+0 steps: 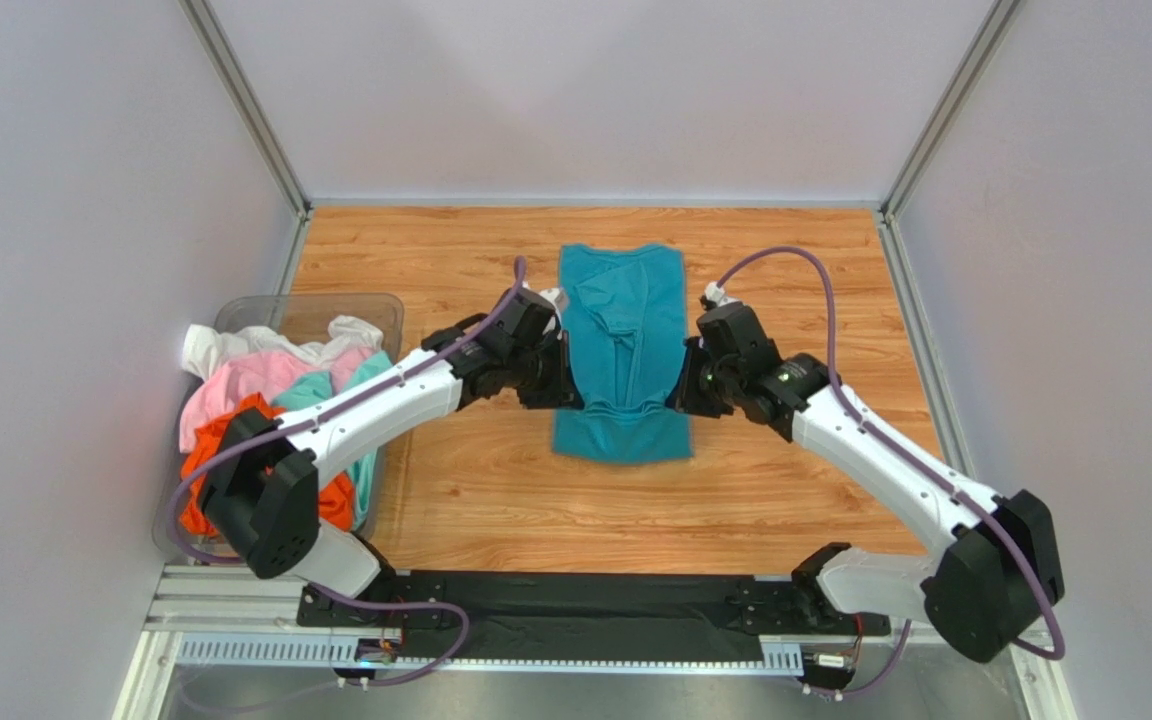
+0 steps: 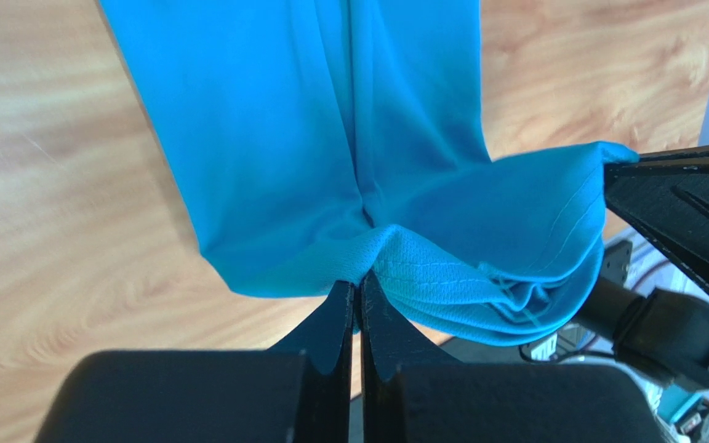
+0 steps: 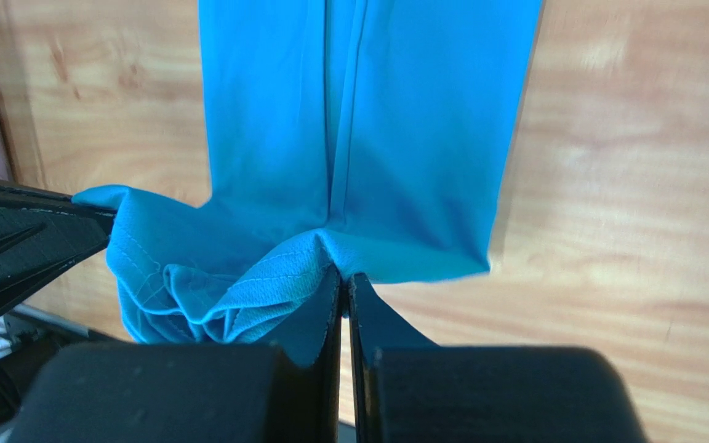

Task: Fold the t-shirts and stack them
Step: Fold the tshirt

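In the top view the teal t-shirt (image 1: pixel 624 323) lies mid-frame on the table (image 1: pixel 462 495). The wrist views show the left gripper (image 2: pixel 360 297) and right gripper (image 3: pixel 344 284) each clenched on its bunched edge. The top view adds other t-shirts (image 1: pixel 259 390) piled at left.

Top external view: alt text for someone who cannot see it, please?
The left gripper and right gripper pinch opposite sides of a folded teal t-shirt on a wooden table. A bin of other shirts stands at left.
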Robot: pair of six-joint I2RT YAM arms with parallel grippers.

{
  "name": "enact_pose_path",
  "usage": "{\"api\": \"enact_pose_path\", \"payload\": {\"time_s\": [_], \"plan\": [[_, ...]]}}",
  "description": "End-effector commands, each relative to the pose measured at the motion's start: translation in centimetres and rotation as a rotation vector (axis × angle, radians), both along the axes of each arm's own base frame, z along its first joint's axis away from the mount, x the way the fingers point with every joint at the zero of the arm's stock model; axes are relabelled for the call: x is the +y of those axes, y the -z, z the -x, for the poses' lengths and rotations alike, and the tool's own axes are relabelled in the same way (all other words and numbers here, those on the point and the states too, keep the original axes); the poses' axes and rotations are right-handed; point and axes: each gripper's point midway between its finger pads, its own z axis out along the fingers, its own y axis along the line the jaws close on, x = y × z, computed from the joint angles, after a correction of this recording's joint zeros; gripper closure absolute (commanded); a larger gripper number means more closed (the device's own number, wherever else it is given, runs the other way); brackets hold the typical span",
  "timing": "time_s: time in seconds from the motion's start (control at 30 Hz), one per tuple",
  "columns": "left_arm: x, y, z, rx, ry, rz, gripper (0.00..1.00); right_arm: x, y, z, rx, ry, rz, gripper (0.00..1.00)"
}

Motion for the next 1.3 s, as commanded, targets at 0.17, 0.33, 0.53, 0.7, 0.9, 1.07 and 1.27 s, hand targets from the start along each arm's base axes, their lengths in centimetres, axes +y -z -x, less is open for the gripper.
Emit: {"api": "enact_pose_path", "payload": {"time_s": [0.17, 0.33, 0.53, 0.7, 0.9, 1.07, 1.27], "plan": [[-0.6, -1.7, -6.4, -0.070, 0.022, 0.025, 1.00, -0.5, -1.5, -7.0, -0.074, 0.006, -0.021, 1.00], [-0.3, -0.2, -9.6, -0.043, -0.021, -0.001, 1.00, -1.2, -0.8, -10.2, -0.073, 0.018, -0.031, 1.00], [0.5, 0.9, -12.5, -0.044, -0.073, -0.050, 1.00, -1.3, 1.0, -13.0, -0.042, 0.005, -0.045, 1.00], [0.7, 2.2, -14.2, -0.029, -0.091, -0.066, 1.00, -0.8, 2.7, -14.8, -0.008, -0.002, -0.066, 1.00], [1.2, 4.6, -15.3, 0.013, -0.109, -0.092, 1.00, -0.9, 4.4, -16.2, 0.016, 0.009, -0.065, 1.00], [1.2, 6.0, -15.5, 0.041, -0.110, -0.105, 0.99, -1.0, 5.7, -16.5, 0.044, 0.015, -0.064, 0.97], [1.1, 6.2, -15.4, 0.051, -0.108, -0.102, 0.83, -1.1, 6.3, -16.4, 0.065, 0.029, -0.072, 0.83]]}}
